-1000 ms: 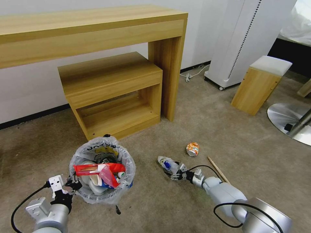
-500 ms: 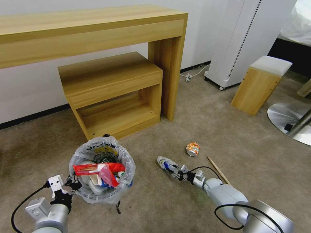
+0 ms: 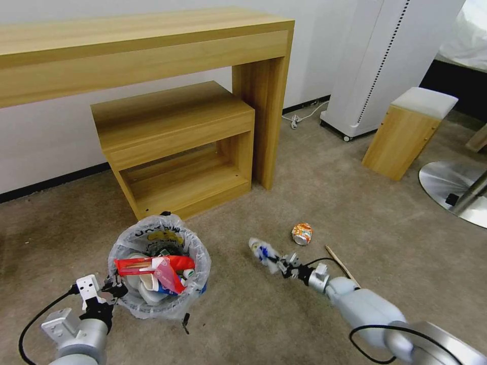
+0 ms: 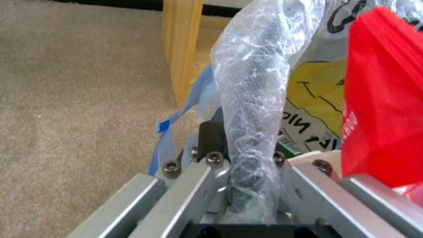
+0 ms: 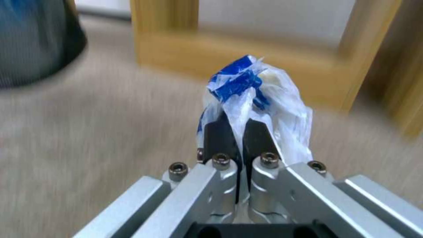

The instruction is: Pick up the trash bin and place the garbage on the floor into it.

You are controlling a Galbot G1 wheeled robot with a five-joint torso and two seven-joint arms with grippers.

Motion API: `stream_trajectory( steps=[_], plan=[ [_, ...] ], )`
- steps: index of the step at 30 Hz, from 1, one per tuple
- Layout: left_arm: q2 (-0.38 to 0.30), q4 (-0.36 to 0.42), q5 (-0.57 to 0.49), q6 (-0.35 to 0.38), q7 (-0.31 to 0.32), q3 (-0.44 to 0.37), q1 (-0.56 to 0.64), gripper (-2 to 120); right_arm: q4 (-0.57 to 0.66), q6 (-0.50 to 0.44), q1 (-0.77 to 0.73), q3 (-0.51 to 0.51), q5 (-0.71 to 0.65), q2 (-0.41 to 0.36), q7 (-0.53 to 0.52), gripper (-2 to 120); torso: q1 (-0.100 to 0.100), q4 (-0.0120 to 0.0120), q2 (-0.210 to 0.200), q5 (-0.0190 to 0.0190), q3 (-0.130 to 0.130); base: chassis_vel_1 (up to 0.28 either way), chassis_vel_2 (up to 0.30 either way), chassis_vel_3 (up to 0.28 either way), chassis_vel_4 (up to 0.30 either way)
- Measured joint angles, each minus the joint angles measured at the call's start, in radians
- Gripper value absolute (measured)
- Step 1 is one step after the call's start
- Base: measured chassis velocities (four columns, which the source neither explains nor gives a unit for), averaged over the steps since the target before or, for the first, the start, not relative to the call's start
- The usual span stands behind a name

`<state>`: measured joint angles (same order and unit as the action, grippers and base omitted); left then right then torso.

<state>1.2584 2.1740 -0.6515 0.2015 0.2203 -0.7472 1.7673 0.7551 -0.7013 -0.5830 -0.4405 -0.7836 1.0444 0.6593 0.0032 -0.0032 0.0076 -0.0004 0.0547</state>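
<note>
Beige carpet floor (image 3: 395, 238) before a wooden desk (image 3: 152, 50) with a low shelf unit (image 3: 172, 147) beneath. Left gripper (image 3: 115, 289) clamped on the bag-lined rim of one trash bin (image 3: 159, 271), full of litter. Right gripper (image 3: 284, 264) pinching one blue-white wrapper (image 3: 261, 250), long axis slanting toward the desk. On the floor: one crushed can (image 3: 302, 233), one wooden stick (image 3: 342, 265).

Crinkly clear plastic liner (image 3: 152, 238) on the trash bin (image 3: 158, 299) — matt short-pile carpet (image 3: 395, 233), smooth wood-grain desk (image 3: 152, 40).
</note>
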Motion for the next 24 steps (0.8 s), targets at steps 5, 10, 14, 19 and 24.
stream_trajectory(
  steps=[5,10,14,19,24],
  plan=[
    [-0.004,-0.007,0.000,0.001,0.002,0.002,-0.006,1,0.260,0.029,0.002,-0.020,-0.067,-0.101,-0.042,0,0.000,0.0004,0.000,0.0006,0.000,0.000,0.000,0.000,0.000],
    [-0.010,-0.008,-0.007,0.014,0.013,0.009,-0.007,1,0.592,0.073,0.048,-0.063,-0.137,-0.185,-0.096,0,0.000,0.0010,0.000,0.0001,0.000,0.000,0.000,0.000,0.000],
    [-0.012,0.012,-0.011,0.024,0.017,0.012,-0.003,1,0.783,0.100,0.128,-0.133,-0.197,-0.214,-0.130,0,0.000,0.0007,0.000,0.0002,0.000,0.000,0.000,0.000,0.000],
    [-0.013,0.030,-0.012,0.029,0.020,0.011,0.000,1,0.948,0.141,0.272,-0.256,-0.283,-0.207,-0.154,0,0.000,0.0009,0.000,0.0002,0.000,0.000,0.000,0.000,0.000],
    [-0.015,0.045,-0.016,0.030,0.023,0.006,0.000,1,0.983,0.144,0.365,-0.371,-0.308,-0.184,-0.169,0,0.000,0.0009,0.000,0.0002,0.000,0.000,0.000,0.000,0.000]
  ],
)
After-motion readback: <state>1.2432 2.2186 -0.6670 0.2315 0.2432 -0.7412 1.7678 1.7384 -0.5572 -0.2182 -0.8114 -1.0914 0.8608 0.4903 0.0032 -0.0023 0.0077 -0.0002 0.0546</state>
